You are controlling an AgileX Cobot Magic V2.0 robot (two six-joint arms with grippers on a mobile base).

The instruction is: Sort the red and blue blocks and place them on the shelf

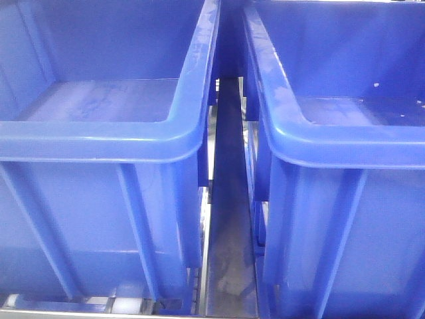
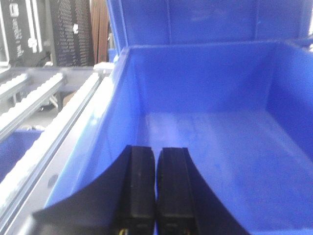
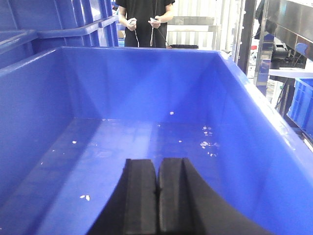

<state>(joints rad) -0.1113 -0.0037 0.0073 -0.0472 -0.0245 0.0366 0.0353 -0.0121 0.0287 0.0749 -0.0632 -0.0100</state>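
No red or blue block shows in any view. My left gripper point(image 2: 156, 149) is shut with nothing between its black fingers, and it hangs over the inside of a large blue bin point(image 2: 122, 122). My right gripper point(image 3: 158, 160) is shut too, empty, above the floor of another blue bin point(image 3: 254, 127) speckled with white flecks. The shelf shows as grey roller rails point(image 2: 54, 122) left of the left bin and as a grey metal strip point(image 1: 229, 252) between both bins in the front view.
Two big blue bins point(image 1: 106, 126) point(image 1: 345, 133) fill the front view side by side with a narrow gap between them. More blue bins point(image 3: 73, 24) are stacked behind the right one. A person in black point(image 3: 144, 22) stands beyond its far wall.
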